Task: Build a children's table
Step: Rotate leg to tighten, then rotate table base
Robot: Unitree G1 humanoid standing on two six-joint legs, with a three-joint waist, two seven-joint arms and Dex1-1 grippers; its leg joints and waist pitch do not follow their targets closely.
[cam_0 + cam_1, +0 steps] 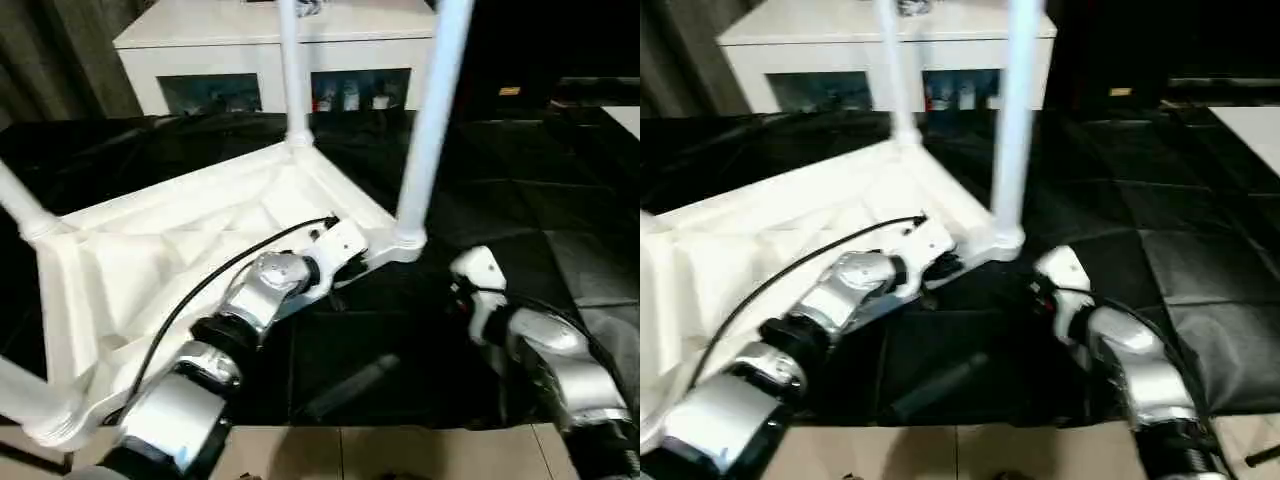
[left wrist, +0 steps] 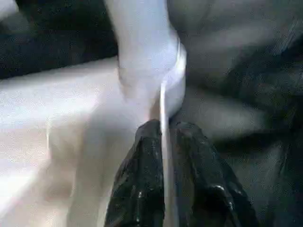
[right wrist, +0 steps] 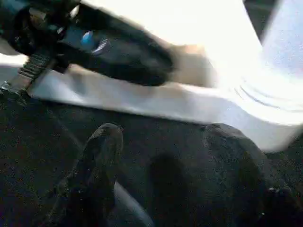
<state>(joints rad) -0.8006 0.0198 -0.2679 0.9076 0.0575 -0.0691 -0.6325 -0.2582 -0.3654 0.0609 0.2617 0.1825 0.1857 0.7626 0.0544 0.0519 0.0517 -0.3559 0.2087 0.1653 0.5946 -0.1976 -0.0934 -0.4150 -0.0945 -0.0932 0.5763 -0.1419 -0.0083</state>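
head views: the tabletop [image 1: 200, 250] lies underside up on the black mat [image 1: 1160, 290], legs [image 1: 430, 120] pointing upward. left wrist: the left gripper [image 2: 163, 142] pinches the tabletop's rim beside a corner socket. right wrist: the right gripper [image 3: 165, 161] spread apart, just below that corner

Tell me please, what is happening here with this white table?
The robot is assembling a children's table. The tabletop lies upside down on a black mat, with four legs standing in its corner sockets. The left gripper pinches the tabletop's thin rim near one corner. The right gripper hovers open beside that corner, holding nothing.
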